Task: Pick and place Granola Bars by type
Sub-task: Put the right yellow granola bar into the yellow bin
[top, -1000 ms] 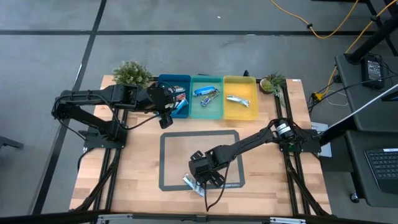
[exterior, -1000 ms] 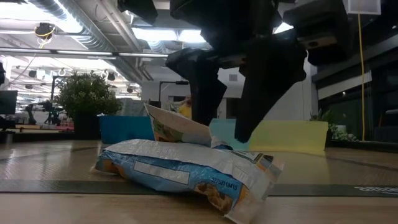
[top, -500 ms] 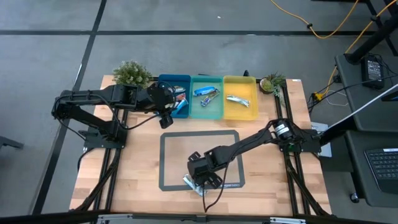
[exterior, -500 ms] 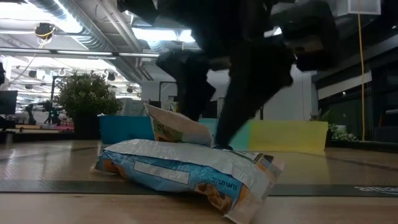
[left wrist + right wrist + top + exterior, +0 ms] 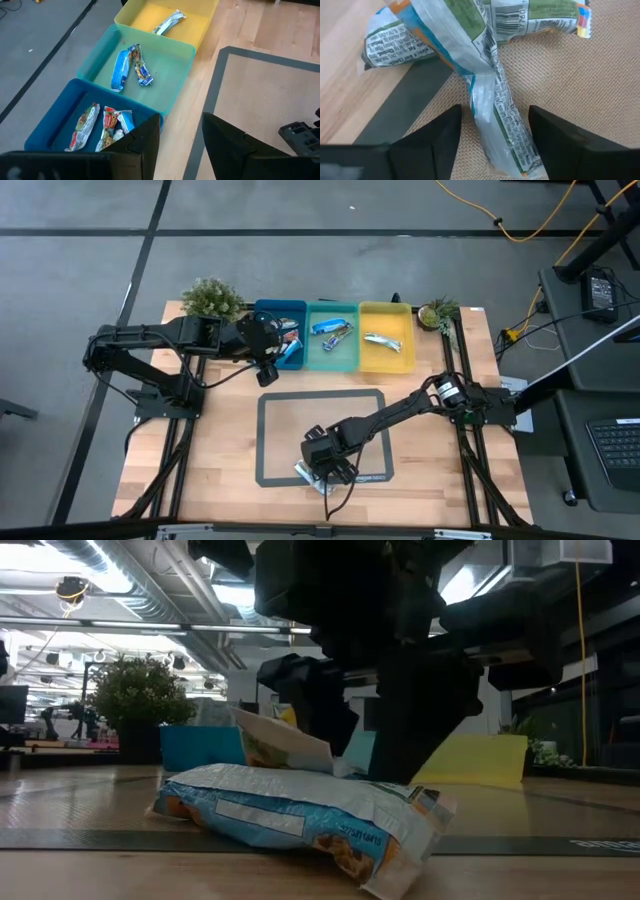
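While the left gripper (image 5: 268, 370) hangs fingers apart beside the blue bin (image 5: 290, 308), the right gripper (image 5: 492, 131) straddles a blue-and-white granola bar (image 5: 492, 107) on the mat (image 5: 270, 430), fingers apart, not clamped.

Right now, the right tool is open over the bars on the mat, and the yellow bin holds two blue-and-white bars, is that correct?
Not quite. The yellow bin holds one silver bar; the two blue-and-white bars lie in the teal bin, as the left wrist view shows. The rest holds: the right tool is open over the bars on the mat.
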### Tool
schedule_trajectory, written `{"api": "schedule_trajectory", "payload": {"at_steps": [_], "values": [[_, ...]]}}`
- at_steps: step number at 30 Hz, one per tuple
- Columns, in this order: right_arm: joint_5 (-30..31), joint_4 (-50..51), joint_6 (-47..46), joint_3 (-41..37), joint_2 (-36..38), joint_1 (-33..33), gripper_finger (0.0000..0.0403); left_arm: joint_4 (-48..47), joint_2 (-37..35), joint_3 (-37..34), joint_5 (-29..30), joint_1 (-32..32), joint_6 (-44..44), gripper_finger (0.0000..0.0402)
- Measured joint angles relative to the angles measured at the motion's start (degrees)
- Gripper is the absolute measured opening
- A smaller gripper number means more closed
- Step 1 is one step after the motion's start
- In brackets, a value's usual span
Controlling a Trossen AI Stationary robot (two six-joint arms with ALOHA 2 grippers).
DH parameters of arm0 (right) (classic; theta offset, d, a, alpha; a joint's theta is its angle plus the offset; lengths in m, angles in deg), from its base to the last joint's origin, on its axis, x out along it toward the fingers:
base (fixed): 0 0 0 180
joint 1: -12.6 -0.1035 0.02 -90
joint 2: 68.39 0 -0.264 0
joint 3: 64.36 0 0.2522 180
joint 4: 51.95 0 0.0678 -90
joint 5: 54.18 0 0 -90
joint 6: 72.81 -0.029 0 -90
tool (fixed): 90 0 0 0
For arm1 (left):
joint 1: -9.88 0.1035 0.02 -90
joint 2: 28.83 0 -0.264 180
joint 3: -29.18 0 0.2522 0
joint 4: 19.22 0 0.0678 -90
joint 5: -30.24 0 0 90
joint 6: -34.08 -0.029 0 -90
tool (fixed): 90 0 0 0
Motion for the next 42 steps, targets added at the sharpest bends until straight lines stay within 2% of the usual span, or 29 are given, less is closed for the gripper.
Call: {"api": "schedule_trajectory", "payload": {"at_steps": [10, 15, 21, 27, 34, 42], "values": [[0.26, 0.39, -3.56, 0.00, 0.11, 0.00, 0.0127, 0.02, 0.00, 0.00, -0.04, 0.01, 0.15, 0.0139], [0.34, 1.51, -5.84, 0.00, 1.71, 0.00, 0.0094, 0.03, 0.00, 0.00, -0.04, 0.01, 0.19, 0.0139], [4.94, 6.02, -9.06, 1.04, 5.10, 0.12, 0.0089, 0.05, 0.00, 0.00, 0.02, 0.01, 1.03, 0.0139], [8.88, 9.47, -16.93, 1.18, 9.65, 0.95, 0.0091, -0.01, 0.00, 0.00, 0.06, -0.01, 1.05, 0.0139], [10.65, 12.13, -24.95, 1.23, 13.71, 1.86, 0.0091, -0.12, 0.00, 0.00, 0.07, 0.00, 1.05, 0.0139], [12.16, 15.11, -29.21, 1.22, 15.75, 2.82, 0.0092, -0.17, 0.00, 0.00, 0.09, -0.01, -0.22, 0.0139]]}}
